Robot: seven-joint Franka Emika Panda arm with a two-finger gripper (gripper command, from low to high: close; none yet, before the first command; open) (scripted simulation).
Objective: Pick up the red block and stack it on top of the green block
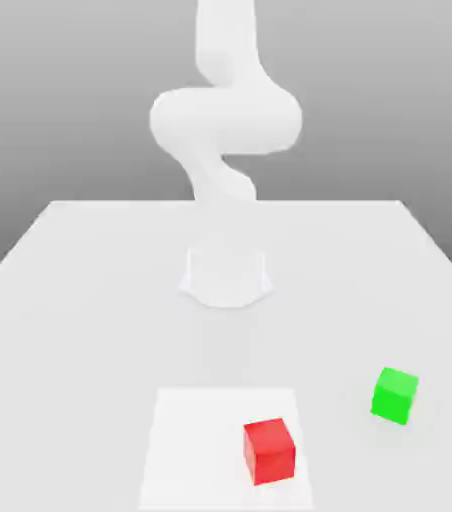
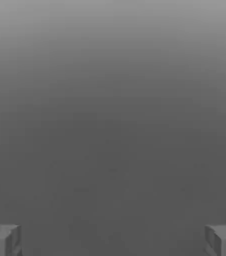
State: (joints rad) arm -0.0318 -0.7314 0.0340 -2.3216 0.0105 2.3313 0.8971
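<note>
While the gripper [image 2: 113,240] is seen in the hand view with its two dark fingertips [image 2: 2,240] set wide apart & nothing between them, no grasp has yet been made, and the hand camera faces plain grey background, not the table. Red block [image 1: 269,451] is shown resting on a paler square patch [image 1: 195,440] of the white table [image 1: 80,270], near the front edge in the exterior view; green block [image 1: 394,394] sits on the table toward the exterior view's right and slightly farther back, apart from the red one, w/ a clear gap between. Both cubes appear turned slightly relative to the table edges, so a misaligned approach is judged the main risk: fingers closing across corners instead of flat faces could twist or squeeze the red block out. A descent off-centre could nudge it along the surface, possibly off the patch or toward the near edge. At placement, an offset release could leave the red cube overhanging or knock the green one, since the two are of the same size and little margin is left. Arm [image 1: 225,120] is seen as a pale, upright form behind a low round base [image 1: 225,278] at mid-table. No obstacle is seen between the cubes, so the transfer path is judged free.
</note>
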